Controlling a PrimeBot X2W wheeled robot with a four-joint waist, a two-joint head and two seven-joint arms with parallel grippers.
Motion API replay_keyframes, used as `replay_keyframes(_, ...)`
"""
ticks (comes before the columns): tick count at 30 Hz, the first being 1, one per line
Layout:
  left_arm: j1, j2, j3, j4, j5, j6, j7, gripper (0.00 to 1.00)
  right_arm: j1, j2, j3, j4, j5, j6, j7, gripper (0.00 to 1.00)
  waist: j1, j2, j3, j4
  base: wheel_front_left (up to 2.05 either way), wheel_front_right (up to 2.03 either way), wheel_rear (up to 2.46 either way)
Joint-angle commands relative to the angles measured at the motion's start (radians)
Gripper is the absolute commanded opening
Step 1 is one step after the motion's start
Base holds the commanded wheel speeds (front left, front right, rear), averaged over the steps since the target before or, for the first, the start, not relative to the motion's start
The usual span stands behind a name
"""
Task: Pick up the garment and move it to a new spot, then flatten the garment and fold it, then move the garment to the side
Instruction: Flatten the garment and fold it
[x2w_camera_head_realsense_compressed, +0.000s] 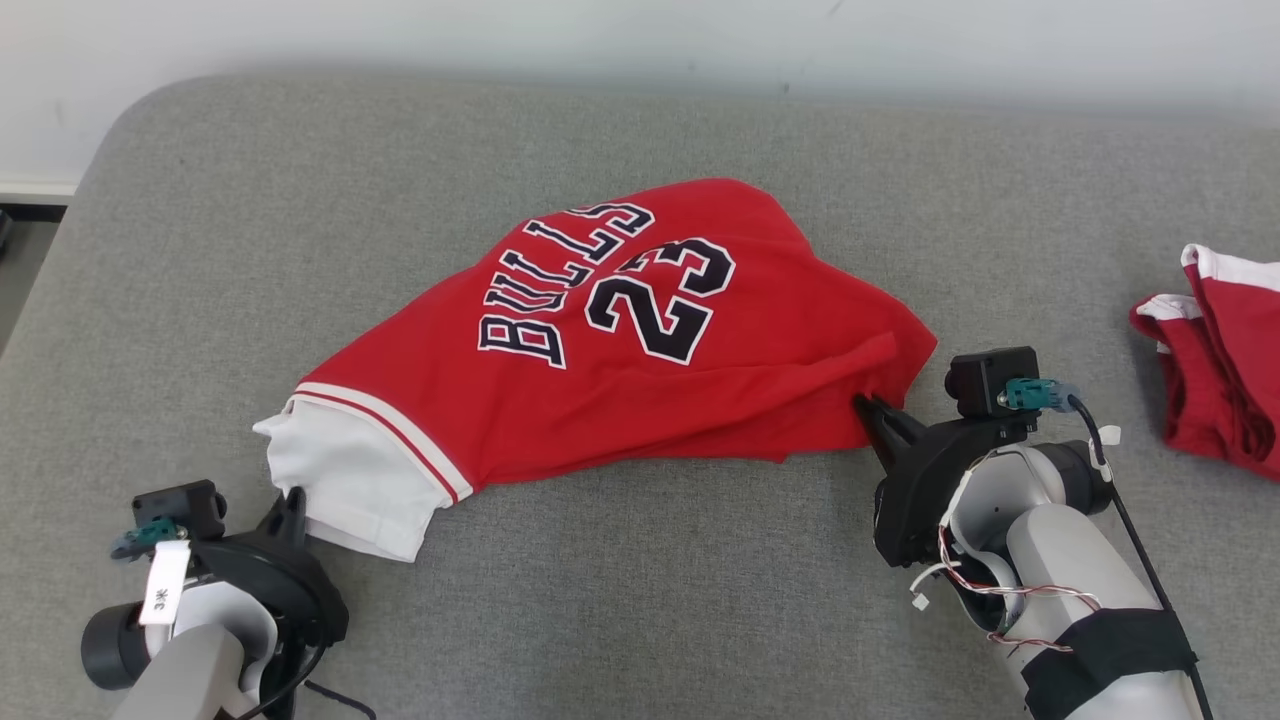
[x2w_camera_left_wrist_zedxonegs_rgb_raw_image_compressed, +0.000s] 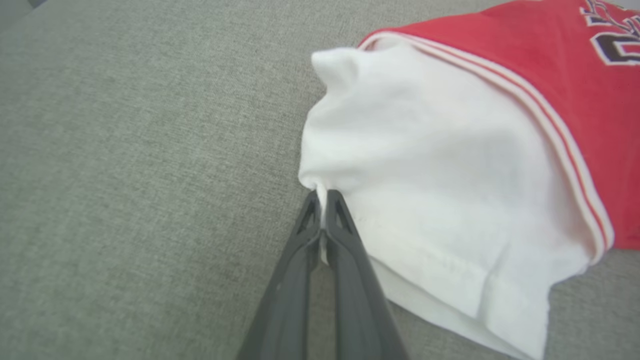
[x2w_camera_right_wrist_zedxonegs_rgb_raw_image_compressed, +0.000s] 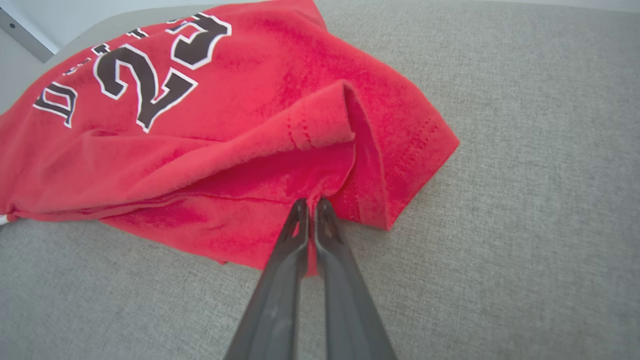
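1. I see the garment (x2w_camera_head_realsense_compressed: 640, 340), a red shirt lettered "BULLS 23", lying rumpled across the middle of the grey table (x2w_camera_head_realsense_compressed: 650, 620).
2. Its white end (x2w_camera_head_realsense_compressed: 350, 480) points toward my left arm, and the red end lies toward my right arm.
3. My left pincer (x2w_camera_head_realsense_compressed: 292, 497) is pressed together on the near corner of that white end. The left wrist view shows a fold of white fabric nipped between the two fingertips.
4. My right pincer (x2w_camera_head_realsense_compressed: 866, 405) is also pressed together, pinching red cloth near the garment's right corner, where the hem is folded over. In the right wrist view a sliver of red sits between the tips.
5. Both pinched spots sit low, close to the table. I cannot tell whether the cloth there is lifted off it.
6. A second red-and-white cloth (x2w_camera_head_realsense_compressed: 1215, 350) lies bunched at the table's right edge, well apart from the garment.
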Motion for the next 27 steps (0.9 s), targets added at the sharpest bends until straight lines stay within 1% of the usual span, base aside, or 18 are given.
replay_keyframes(1, -0.008, 0.004, 0.005, -0.003, -0.011, -0.001, -0.015, 0.0, 0.005, -0.004, 0.0, -0.015, 0.016, 0.0, -0.013, 0.0, 0.0, -0.0001, -0.01, 0.0, 0.0, 0.0, 0.0)
replay_keyframes(5, -0.019, 0.002, 0.023, -0.036, -0.029, -0.003, -0.049, 0.0, 0.019, -0.004, -0.006, -0.065, 0.022, 0.0, -0.027, 0.0, 0.0, -0.0001, -0.028, 0.0, 0.0, 0.0, 0.0)
replay_keyframes(10, -0.04, 0.005, 0.049, -0.122, -0.051, -0.012, -0.072, 0.0, 0.041, -0.004, -0.012, -0.186, 0.077, 0.0, -0.026, 0.0, 0.0, -0.0001, -0.051, 0.003, 0.0, 0.0, 0.0)
replay_keyframes(12, -0.051, 0.018, 0.049, -0.172, -0.038, -0.004, -0.076, 0.0, 0.046, -0.004, -0.029, -0.24, 0.07, 0.0, -0.017, 0.0, 0.0, -0.0001, -0.062, 0.0, 0.0, 0.0, 0.0)
replay_keyframes(16, -0.068, 0.02, 0.057, -0.287, -0.026, 0.012, -0.081, 0.0, 0.055, -0.003, -0.078, -0.348, 0.038, 0.0, -0.002, 0.0, 0.0, -0.0001, -0.082, -0.008, 0.0, 0.0, 0.0)
replay_keyframes(20, -0.093, 0.01, 0.046, -0.382, -0.017, 0.026, -0.064, 0.0, 0.051, -0.003, -0.11, -0.441, 0.036, 0.0, 0.019, 0.0, 0.0, -0.0001, -0.092, -0.01, 0.0, 0.0, 0.0)
replay_keyframes(23, -0.114, 0.005, 0.037, -0.414, -0.016, 0.025, -0.041, 0.0, 0.046, -0.005, -0.118, -0.475, 0.041, -0.001, 0.034, 0.0, 0.0, -0.0001, -0.095, -0.015, 0.0, 0.0, 0.0)
replay_keyframes(27, -0.164, -0.002, 0.024, -0.471, -0.009, 0.033, -0.012, 0.0, 0.023, -0.023, -0.13, -0.521, 0.024, 0.0, 0.054, 0.0, 0.0, -0.0001, -0.095, -0.03, 0.0, 0.0, 0.0)
